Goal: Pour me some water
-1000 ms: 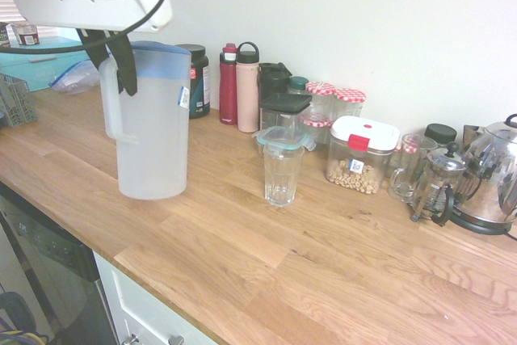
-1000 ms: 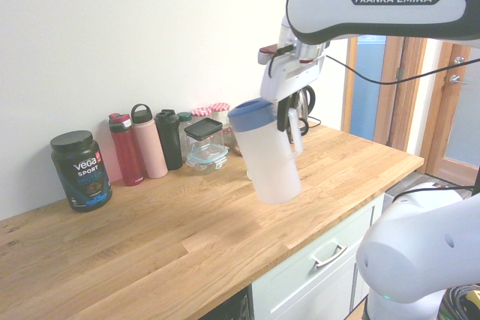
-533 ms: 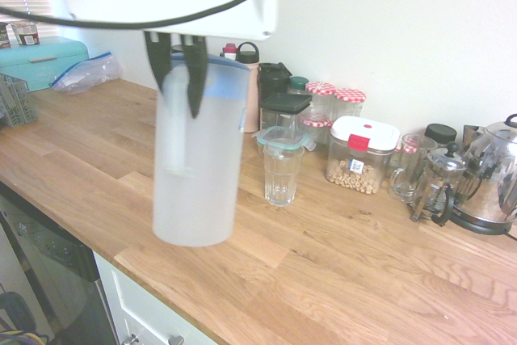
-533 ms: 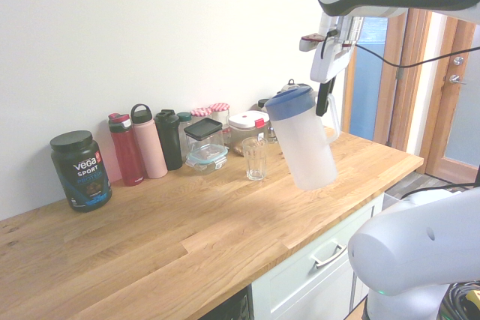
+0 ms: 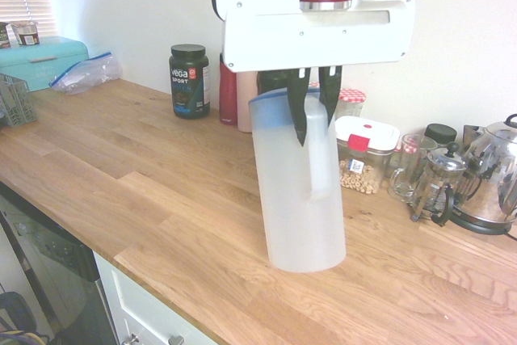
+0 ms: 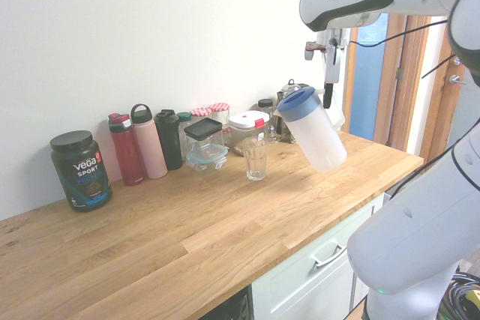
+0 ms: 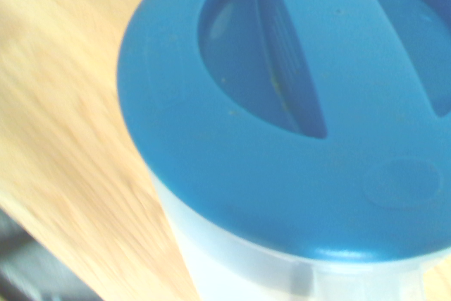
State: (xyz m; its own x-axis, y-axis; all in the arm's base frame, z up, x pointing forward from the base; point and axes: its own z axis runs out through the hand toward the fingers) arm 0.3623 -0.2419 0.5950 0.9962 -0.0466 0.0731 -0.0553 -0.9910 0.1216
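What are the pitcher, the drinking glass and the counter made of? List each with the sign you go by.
Pitcher: looks like frosted, translucent plastic with an opaque blue lid; the cloudy white wall suggests it.
Drinking glass: apparently clear glass; the counter shows through it.
Counter: wood, seemingly oiled or satin-finished; joined planks with visible grain.

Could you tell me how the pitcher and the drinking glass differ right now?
The pitcher hangs tilted in the air, held at its handle by the gripper; the drinking glass stands upright on the countertop. The pitcher is frosted white with a blue lid; the glass is clear and open-topped. The pitcher is clearly larger than the glass.
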